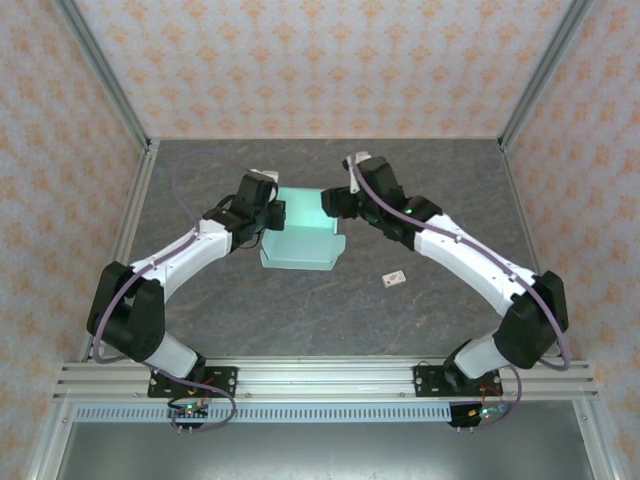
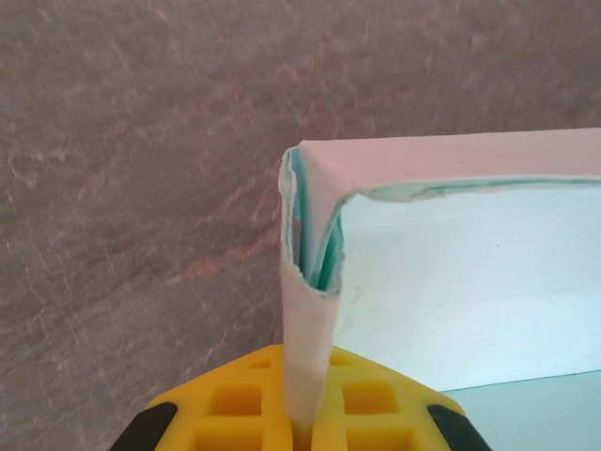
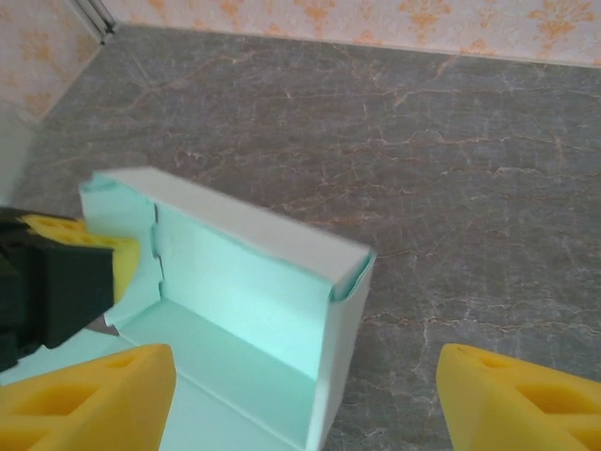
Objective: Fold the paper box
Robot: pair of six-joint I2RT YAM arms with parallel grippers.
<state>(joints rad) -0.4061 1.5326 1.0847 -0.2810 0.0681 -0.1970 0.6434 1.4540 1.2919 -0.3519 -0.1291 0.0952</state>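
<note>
From above, the paper box lies mid-table, the left gripper at its left edge, the right gripper at its far right, and a small white tag near right of it. Left wrist view: yellow fingers pinched tight on the box's upright corner wall. Right wrist view: the right claw stands wide, the box's end wall between its fingers, untouched.
</note>
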